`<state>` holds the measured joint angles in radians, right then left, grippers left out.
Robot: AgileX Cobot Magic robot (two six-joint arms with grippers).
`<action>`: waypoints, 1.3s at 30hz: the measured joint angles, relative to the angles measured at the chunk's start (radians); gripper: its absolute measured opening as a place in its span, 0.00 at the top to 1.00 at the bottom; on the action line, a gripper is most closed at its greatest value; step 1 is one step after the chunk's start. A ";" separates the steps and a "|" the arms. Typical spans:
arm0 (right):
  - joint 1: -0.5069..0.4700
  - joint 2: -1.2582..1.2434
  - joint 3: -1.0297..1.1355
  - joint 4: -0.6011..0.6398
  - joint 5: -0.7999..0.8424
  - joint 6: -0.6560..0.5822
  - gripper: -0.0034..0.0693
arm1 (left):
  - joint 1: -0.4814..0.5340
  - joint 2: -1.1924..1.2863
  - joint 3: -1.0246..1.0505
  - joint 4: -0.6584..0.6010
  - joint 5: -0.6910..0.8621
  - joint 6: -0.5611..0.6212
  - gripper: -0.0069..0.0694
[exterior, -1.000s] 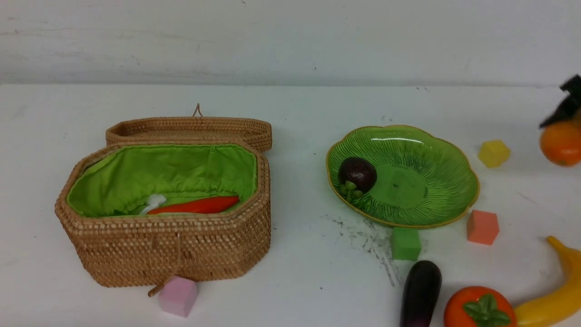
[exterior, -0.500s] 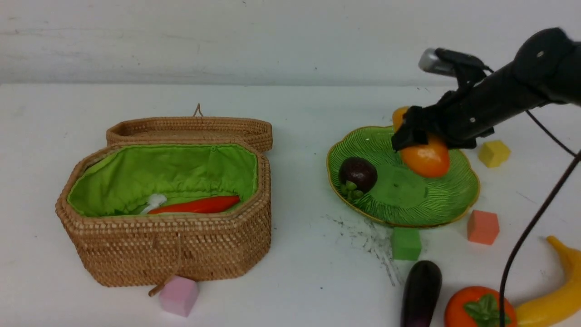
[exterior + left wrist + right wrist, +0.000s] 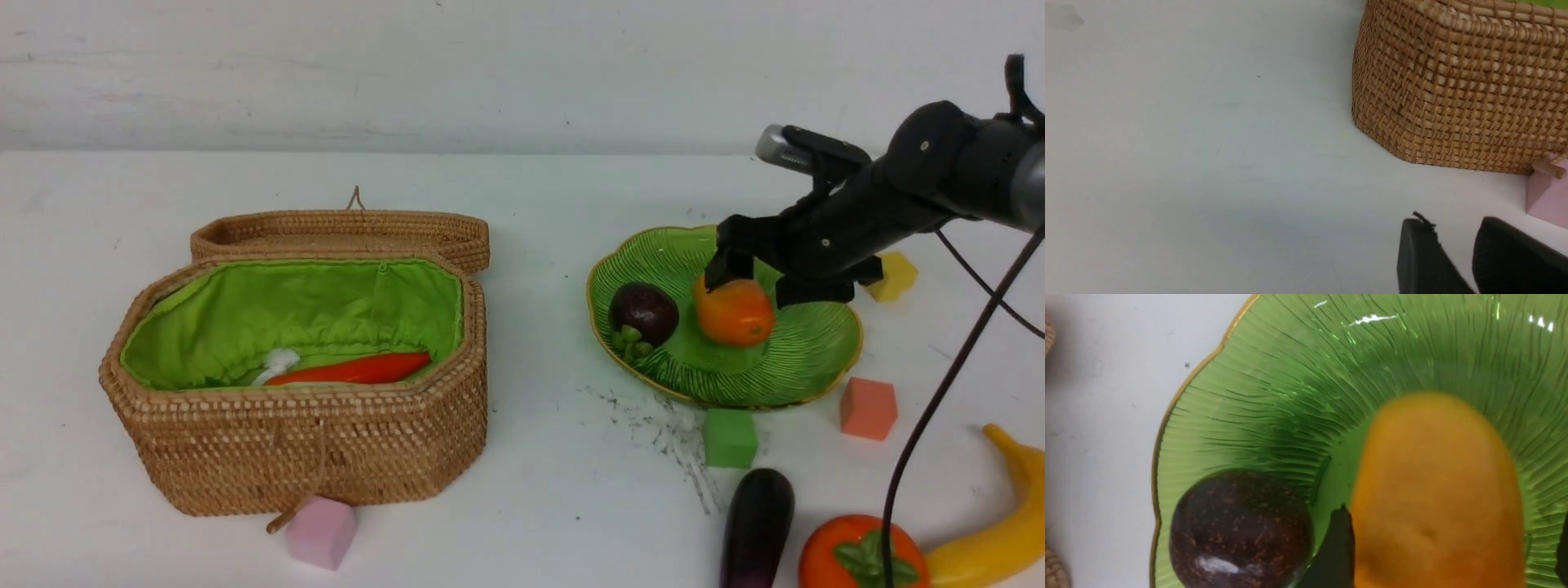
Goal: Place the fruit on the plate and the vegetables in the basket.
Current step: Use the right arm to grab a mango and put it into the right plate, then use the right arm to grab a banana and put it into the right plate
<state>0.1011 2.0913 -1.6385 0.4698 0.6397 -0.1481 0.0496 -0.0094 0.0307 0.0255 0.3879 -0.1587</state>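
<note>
The green plate (image 3: 808,351) holds the maroon mangosteen (image 3: 643,313) and the orange mango (image 3: 735,312). My right gripper (image 3: 759,282) is open just above the mango. In the right wrist view one finger (image 3: 1335,547) touches the mango (image 3: 1437,490) and the other stands apart from it; the mangosteen (image 3: 1241,531) and plate (image 3: 1274,400) show too. The open wicker basket (image 3: 326,441) holds the red chili (image 3: 351,369) and the white radish (image 3: 277,362). Eggplant (image 3: 757,523), tomato piece (image 3: 857,555) and banana (image 3: 996,531) lie at the front right. My left gripper (image 3: 1451,222) is nearly shut and empty beside the basket (image 3: 1453,90).
The basket lid (image 3: 343,233) lies open behind it. Foam cubes lie about: pink (image 3: 321,532) at the basket's front, green (image 3: 729,438) and salmon (image 3: 868,408) by the plate's near edge, yellow (image 3: 896,276) behind my right arm. A black cable (image 3: 939,408) hangs over the front right.
My right gripper came in from the right with the mango, lowered it onto the plate beside the mangosteen and opened. The left arm has not moved.
</note>
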 joint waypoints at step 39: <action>-0.146 -0.375 0.756 -0.559 0.044 0.974 0.34 | 0.000 0.000 0.000 0.000 0.001 0.000 0.63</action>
<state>-0.0450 1.7159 -0.8829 -0.0887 0.6839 0.8261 0.0496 -0.0094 0.0307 0.0255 0.3884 -0.1587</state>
